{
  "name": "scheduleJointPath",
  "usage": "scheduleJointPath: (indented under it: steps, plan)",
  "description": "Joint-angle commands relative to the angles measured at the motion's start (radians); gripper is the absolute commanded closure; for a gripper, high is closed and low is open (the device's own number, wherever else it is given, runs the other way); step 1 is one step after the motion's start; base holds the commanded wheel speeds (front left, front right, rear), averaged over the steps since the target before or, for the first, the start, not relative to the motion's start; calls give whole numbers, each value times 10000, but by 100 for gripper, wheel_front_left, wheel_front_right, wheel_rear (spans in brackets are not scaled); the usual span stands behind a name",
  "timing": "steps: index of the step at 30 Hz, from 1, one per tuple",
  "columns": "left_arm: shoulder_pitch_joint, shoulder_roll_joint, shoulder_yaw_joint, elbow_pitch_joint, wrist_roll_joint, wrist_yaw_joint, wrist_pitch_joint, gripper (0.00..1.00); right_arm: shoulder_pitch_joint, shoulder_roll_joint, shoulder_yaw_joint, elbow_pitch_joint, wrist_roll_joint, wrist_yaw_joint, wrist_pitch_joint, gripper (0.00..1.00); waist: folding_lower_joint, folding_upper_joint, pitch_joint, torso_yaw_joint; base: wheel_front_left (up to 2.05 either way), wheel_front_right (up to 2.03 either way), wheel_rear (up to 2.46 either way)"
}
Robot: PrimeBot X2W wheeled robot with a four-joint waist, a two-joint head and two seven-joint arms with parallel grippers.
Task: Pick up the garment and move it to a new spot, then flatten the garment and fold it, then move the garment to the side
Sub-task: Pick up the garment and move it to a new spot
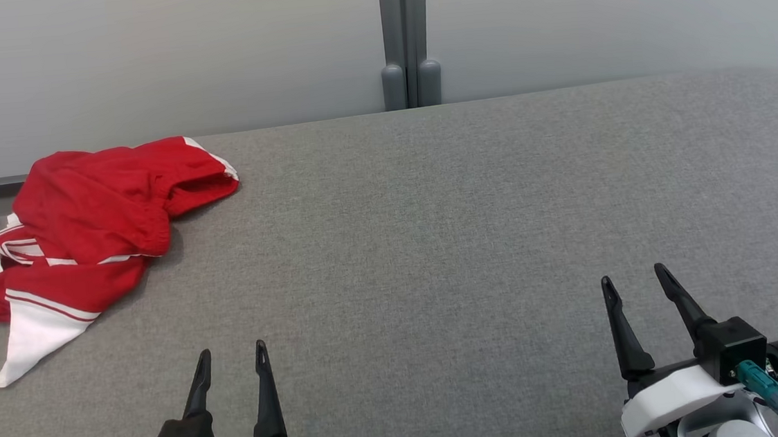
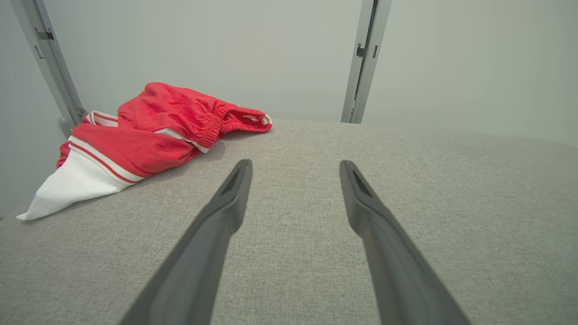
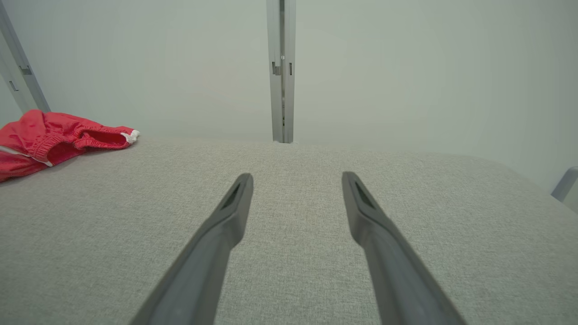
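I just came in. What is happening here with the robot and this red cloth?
Nothing is being handled yet. A crumpled red and white garment lies in a heap at the far left corner of the grey table. The left claw and the right claw are both open and empty, at the near side of the table, well apart from the garment. The left claw is the closer one to it.

Soft red-and-white cloth garment on a matt, coarse-woven grey fabric surface.

Green-bodied left end effector, white-bodied right end effector, dark fingers, teal connectors.
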Motion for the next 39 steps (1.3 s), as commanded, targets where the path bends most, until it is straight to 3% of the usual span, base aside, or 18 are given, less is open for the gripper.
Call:
scheduleJointPath:
  steps: [1, 7, 17, 24, 39]
  plan:
    - [-81, 62, -48, 17, -24, 4, -7, 0, 130, -42, -49, -17, 49, 1, -35, 0, 0, 0, 6, 79, 0, 0, 0]
    - [-292, 64, -94, -42, 125, -30, -7, 0, 203, -34, -96, -434, 184, 1, -34, 0, 0, 0, 79, 932, 0, 0, 0]
    - [-417, 60, 213, -216, 227, -44, -7, 0, -50, -37, 47, -567, 284, 1, -34, 0, 0, 0, 302, 3357, 0, 0, 0]
    - [-450, 55, 259, -308, 167, -45, -6, 0, -65, -40, 80, -485, 254, 1, -34, 0, 0, 0, 393, 4615, 0, 0, 0]
    - [-355, 52, 476, -710, 14, 215, -7, 0, -357, -43, 243, -407, -14, -1, -34, 0, 0, 0, 718, 4905, 0, 0, 0]
